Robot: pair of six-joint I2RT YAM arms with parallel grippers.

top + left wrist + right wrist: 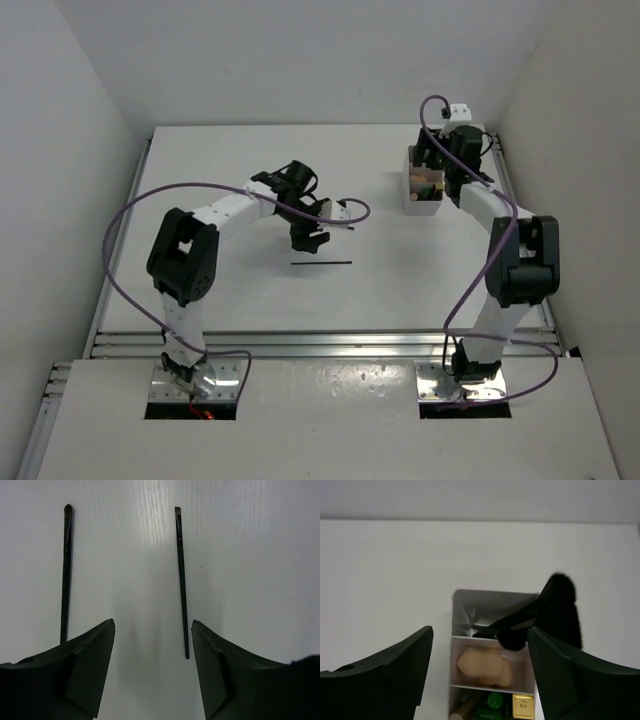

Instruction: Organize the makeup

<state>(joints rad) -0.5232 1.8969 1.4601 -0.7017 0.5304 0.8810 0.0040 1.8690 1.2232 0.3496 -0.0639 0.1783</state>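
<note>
1. Your left end effector (152,623) is over the middle of the worktop (240,300), fingers spread, holding nothing. Your right end effector (479,629) is also spread and empty, above the box (453,611) at the upper right of the top view.
2. Two thin makeup brushes are loose on the worktop. In the left wrist view the centre brush (181,580) runs up the frame inside the finger gap, nearer the right-of-frame finger. The side brush (66,570) is at the left of the frame, outside the gap, with its lower end hidden behind the finger.
3. My read on handling: the brushes are light, stiff and very thin, and likely slick. They lie flush, so your fingertips must come right down to the surface. Expect them to roll or skid.
4. Take the centre brush mid-shaft. The closing line already crosses it. An end grab would probably let it swing.
5. In the box, a brush (560,605) has its fluffy head leaning over the far right rim. A sponge (482,667) sits in the middle section, with a green tube (495,700) and a lipstick (522,705) in the near one. The contents are mostly soft, so a thin brush should go in without damage.
6. The surface is white, matte, flat and hard, with a faint grain.
7. White walls enclose three sides. The box sits close to the back right corner, so you have little swing space there and more mid-worktop.
</note>
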